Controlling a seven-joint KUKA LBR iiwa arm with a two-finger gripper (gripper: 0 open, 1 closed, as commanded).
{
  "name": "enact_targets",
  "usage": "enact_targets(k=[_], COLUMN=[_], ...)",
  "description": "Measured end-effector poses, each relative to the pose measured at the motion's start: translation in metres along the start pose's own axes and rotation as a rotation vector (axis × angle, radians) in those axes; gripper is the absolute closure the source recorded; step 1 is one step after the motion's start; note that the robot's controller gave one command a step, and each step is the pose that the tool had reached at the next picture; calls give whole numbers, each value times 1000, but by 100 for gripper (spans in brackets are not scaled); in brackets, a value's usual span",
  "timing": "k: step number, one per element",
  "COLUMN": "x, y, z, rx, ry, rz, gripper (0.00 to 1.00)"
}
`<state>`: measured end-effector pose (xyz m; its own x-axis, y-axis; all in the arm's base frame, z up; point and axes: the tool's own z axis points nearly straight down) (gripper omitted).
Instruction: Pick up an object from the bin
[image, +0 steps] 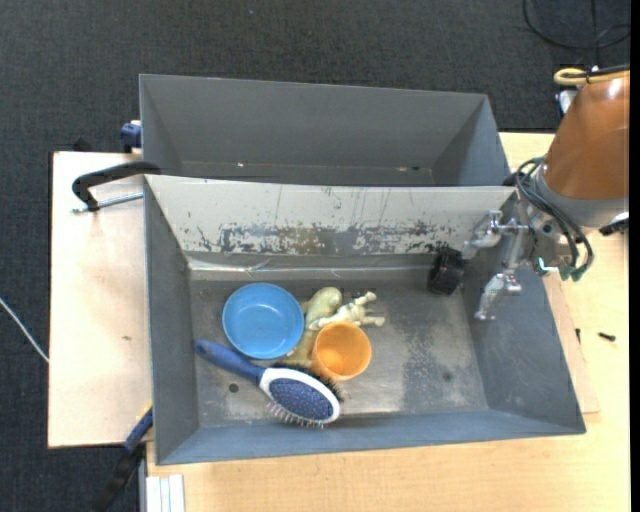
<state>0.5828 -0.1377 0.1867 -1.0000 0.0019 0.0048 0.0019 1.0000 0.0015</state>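
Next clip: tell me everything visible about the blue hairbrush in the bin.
The hairbrush looks plastic: a blue handle and an oval head, white-rimmed around a dark blue dotted back. It lies flat, bristles down, on the bin floor near the front, handle pointing left just in front of the blue bowl, head beside the orange cup, seemingly touching it.

The cup (342, 352) sits right of bowl (262, 320), behind brush (292, 390), before toy animal (338, 306).

Grey bin (440, 372), blue bowl (262, 320), orange cup (342, 351), hairbrush (288, 390), pale toy (338, 306)
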Motion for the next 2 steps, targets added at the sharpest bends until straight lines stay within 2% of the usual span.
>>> enact_targets(k=[1, 2], x=[-16, -15], y=[55, 124], z=[116, 113], rx=[0, 4], ry=[-10, -14], rz=[10, -160], gripper=[0, 0])
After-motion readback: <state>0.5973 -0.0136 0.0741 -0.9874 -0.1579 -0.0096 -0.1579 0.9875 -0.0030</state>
